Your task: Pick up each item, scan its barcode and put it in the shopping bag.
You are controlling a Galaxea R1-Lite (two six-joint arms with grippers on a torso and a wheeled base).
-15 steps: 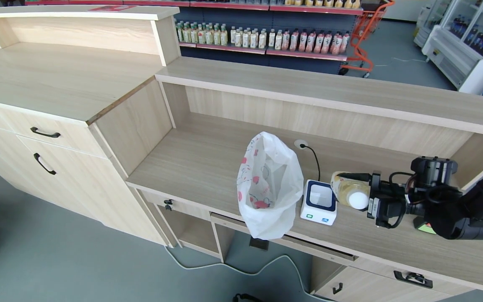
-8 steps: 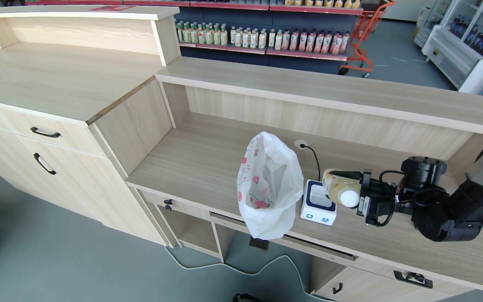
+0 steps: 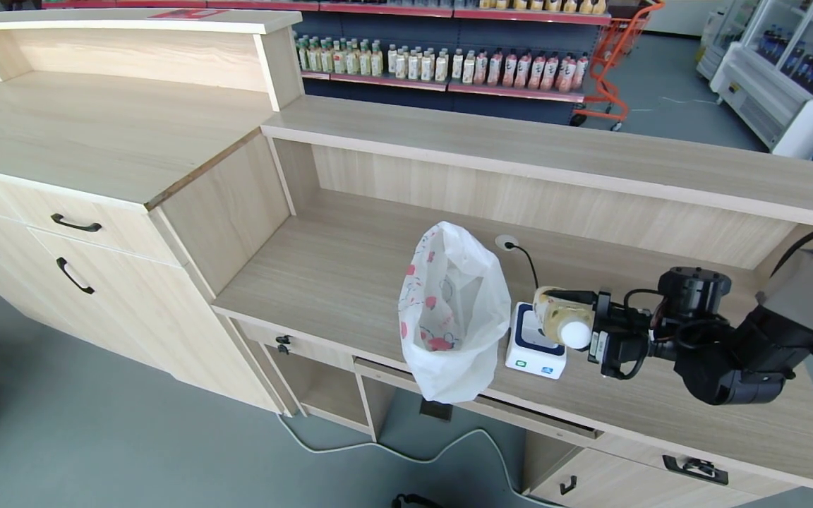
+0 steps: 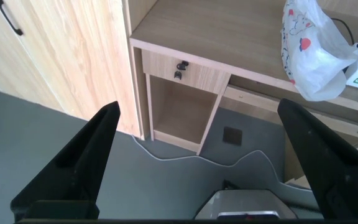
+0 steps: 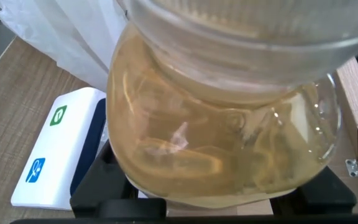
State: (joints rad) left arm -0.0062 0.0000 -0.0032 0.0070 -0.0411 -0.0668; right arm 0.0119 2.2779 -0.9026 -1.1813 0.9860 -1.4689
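Note:
My right gripper (image 3: 579, 317) is shut on a clear bottle (image 3: 558, 317) of yellowish drink with a white cap, held on its side just over the right edge of the white scanner (image 3: 535, 343). The right wrist view shows the bottle (image 5: 222, 137) close up, with the scanner (image 5: 58, 155) beneath it. The white shopping bag (image 3: 452, 310) with red prints stands open just left of the scanner and appears again as the bag (image 4: 312, 46) on the counter. My left gripper (image 4: 197, 162) is held open and high, looking down on the counter and the grey floor in front of it.
A black cable (image 3: 528, 264) runs from a counter grommet to the scanner. A raised wooden shelf (image 3: 555, 152) runs behind the work surface, and a taller counter (image 3: 96, 134) stands to the left. Bare counter (image 3: 350, 275) lies left of the bag.
My right gripper has carried the bottle leftward, from right of the scanner to over its right edge. The bag and scanner have stayed put.

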